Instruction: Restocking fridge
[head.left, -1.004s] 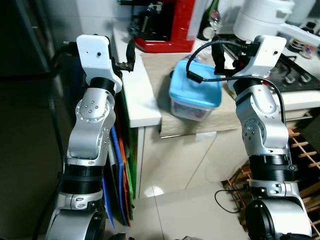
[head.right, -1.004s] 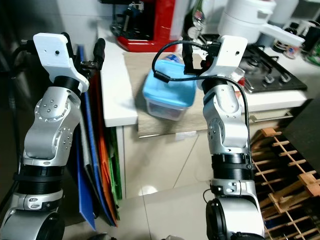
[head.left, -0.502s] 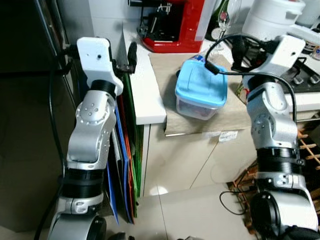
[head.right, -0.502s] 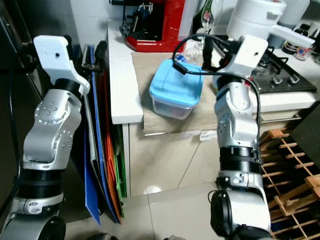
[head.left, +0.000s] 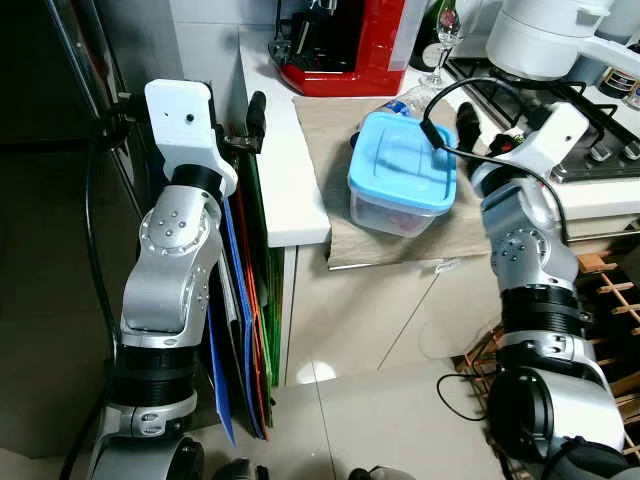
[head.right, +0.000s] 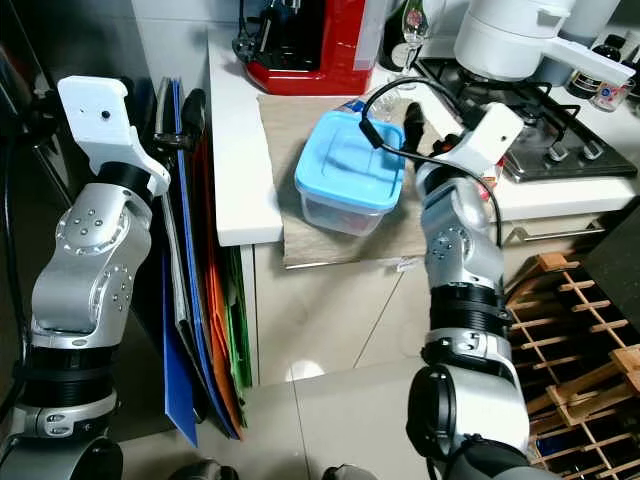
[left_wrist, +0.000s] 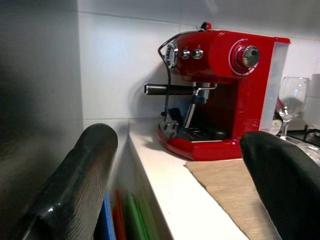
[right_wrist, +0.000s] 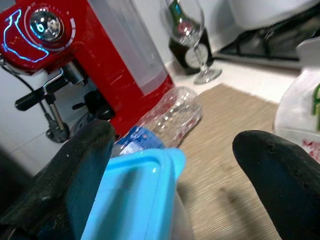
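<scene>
Right gripper (right_wrist: 170, 165) spread wide, holding nothing, just beside blue-lidded container (head.left: 401, 187) on the mat (head.left: 470, 225) on the counter (head.left: 290, 190), left gripper (left_wrist: 177, 175) spread wide at the counter's edge, facing red coffee machine (left_wrist: 225, 95).

We see plastic bottle (right_wrist: 167, 117) half hidden behind blue-lidded container (head.left: 402, 188); label unreadable. Container contents blurred through clear wall. Red coffee machine (head.left: 345, 45) top cut by frame edge. White pot (head.right: 510, 38) also cropped at top. Wine glass (right_wrist: 187, 30) rim cut off. Folders (head.right: 190, 300) beside counter (head.left: 280, 160) partly behind left arm.
</scene>
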